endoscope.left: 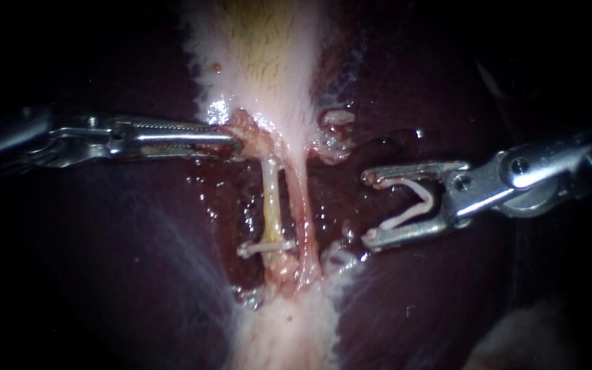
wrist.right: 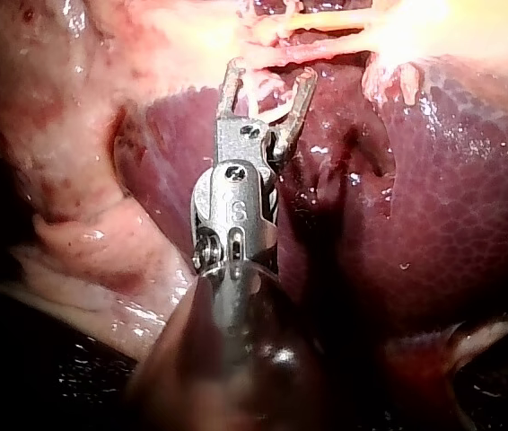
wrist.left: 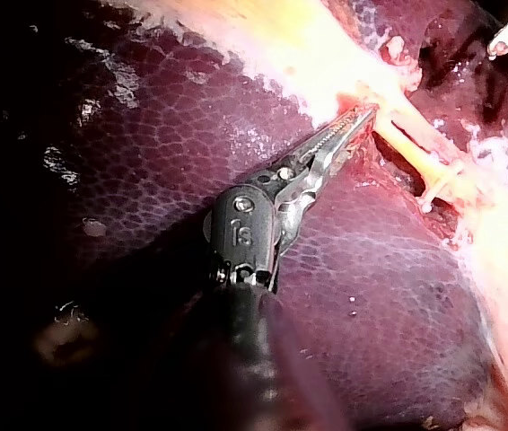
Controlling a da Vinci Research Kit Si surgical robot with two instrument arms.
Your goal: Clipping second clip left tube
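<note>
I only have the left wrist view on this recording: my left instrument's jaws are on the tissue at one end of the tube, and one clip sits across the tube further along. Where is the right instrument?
Observer: In the endoscope view the right instrument sits beside the two tubes, clear of both.
Reviewer: Is it carrying anything?
Observer: Yes. Its jaws hold a loaded clip, white and spread wide.
Reviewer: Does it face the left tube directly?
Observer: No. The right tube lies between the loaded clip and the left tube.
</note>
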